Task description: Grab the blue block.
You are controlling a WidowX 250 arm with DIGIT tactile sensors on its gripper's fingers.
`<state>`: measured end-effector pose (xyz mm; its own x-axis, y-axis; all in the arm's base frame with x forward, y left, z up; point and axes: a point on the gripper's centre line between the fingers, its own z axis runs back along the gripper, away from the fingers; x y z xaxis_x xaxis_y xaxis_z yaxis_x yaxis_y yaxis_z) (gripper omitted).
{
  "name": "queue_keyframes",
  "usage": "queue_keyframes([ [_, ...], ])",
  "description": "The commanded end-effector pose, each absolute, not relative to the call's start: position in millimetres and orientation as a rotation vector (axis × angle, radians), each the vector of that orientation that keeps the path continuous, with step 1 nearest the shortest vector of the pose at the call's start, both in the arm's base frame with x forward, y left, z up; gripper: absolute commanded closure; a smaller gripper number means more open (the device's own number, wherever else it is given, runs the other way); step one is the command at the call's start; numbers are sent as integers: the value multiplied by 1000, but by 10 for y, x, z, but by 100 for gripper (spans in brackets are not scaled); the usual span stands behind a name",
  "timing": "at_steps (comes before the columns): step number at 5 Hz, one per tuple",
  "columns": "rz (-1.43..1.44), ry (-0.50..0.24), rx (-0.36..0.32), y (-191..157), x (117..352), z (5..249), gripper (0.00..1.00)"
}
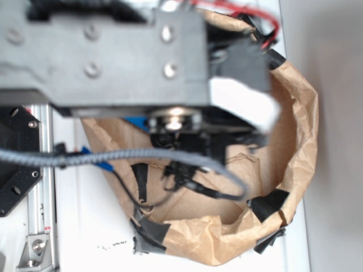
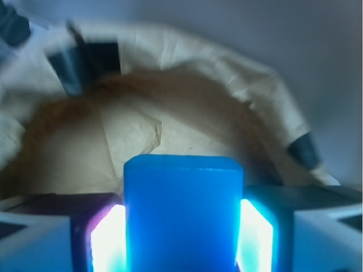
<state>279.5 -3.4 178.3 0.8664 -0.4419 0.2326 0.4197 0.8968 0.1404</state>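
The gripper (image 2: 182,238) is clamped on the blue block (image 2: 182,215), one finger (image 2: 108,241) pressed against each side. The block sits above the crumpled brown paper enclosure (image 2: 170,113).

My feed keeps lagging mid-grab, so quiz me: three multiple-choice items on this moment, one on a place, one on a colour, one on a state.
1. Where is the blue block?
A. Between the fingers of the hand
B. Lying on the white table
C. On the bag's rim

2. What colour is the paper bag?
A. White
B. Brown
C. Green

3. What is the hand's state?
A. Open and empty
B. Shut on the block
C. Out of view

Answers:
1 A: the wrist view shows a finger against each side of the block.
2 B: both views show crumpled brown paper.
3 B: the fingers press the block's two sides.
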Motion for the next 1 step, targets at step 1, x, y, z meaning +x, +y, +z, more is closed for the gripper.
queue_keyframes([
  [1,-398,-302,67,-292,2776,1899,100],
])
